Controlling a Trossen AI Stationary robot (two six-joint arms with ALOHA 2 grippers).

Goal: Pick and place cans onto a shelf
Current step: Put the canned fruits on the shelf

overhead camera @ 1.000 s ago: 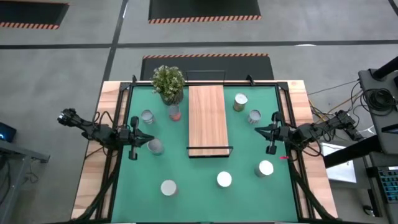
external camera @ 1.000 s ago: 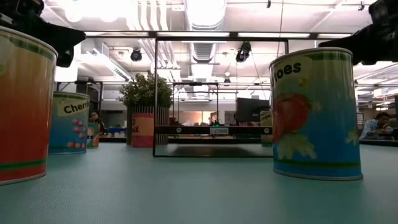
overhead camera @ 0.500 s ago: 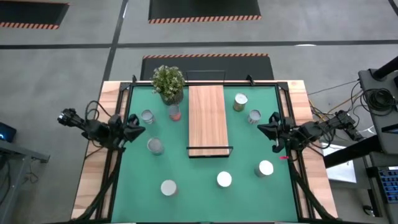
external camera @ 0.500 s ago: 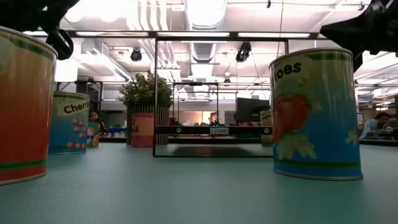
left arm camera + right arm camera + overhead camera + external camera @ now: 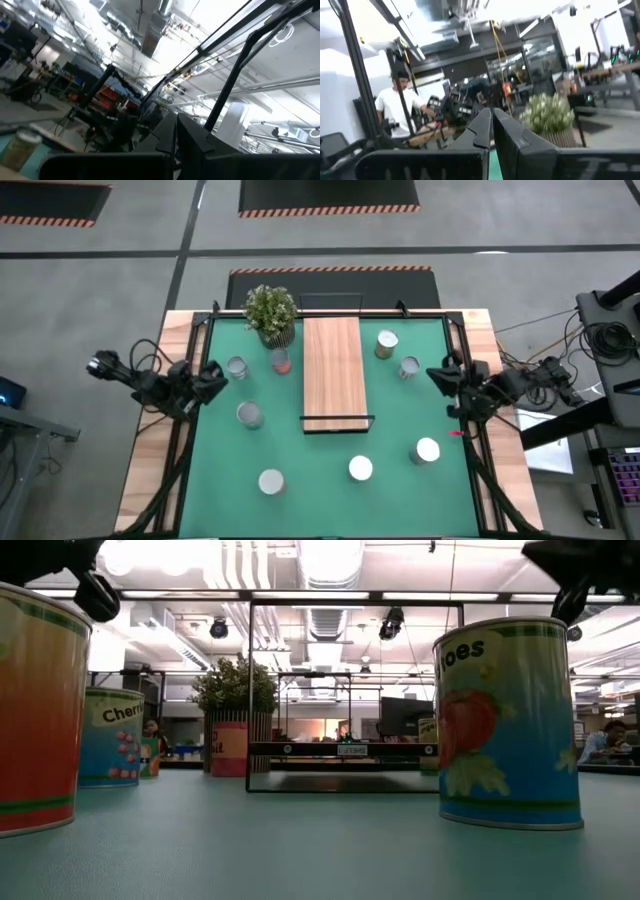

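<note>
Several cans stand upright on the green mat [image 5: 400, 420], among them one [image 5: 249, 414] near my left gripper, one [image 5: 408, 367] near my right, and one [image 5: 360, 469] toward the near edge. In the low view an orange can [image 5: 30, 710] and a blue can [image 5: 505, 720] loom close. The wooden shelf [image 5: 332, 372] lies in the mat's middle with nothing on it. My left gripper [image 5: 210, 375] is shut and empty at the mat's left edge, tipped upward. My right gripper [image 5: 440, 375] is shut and empty at the mat's right edge, also tipped upward.
A potted green plant [image 5: 271, 312] stands at the far side, left of the shelf. A small red can [image 5: 281, 361] stands just in front of it. A person [image 5: 402, 110] shows in the room beyond the table. Bare mat lies between the shelf's near end and the front cans.
My left gripper has drawn back toward the table's left edge and a little toward the far edge. My right gripper has drawn back toward the right edge. Both have tipped upward, rising toward the top of the low view. No can has moved.
</note>
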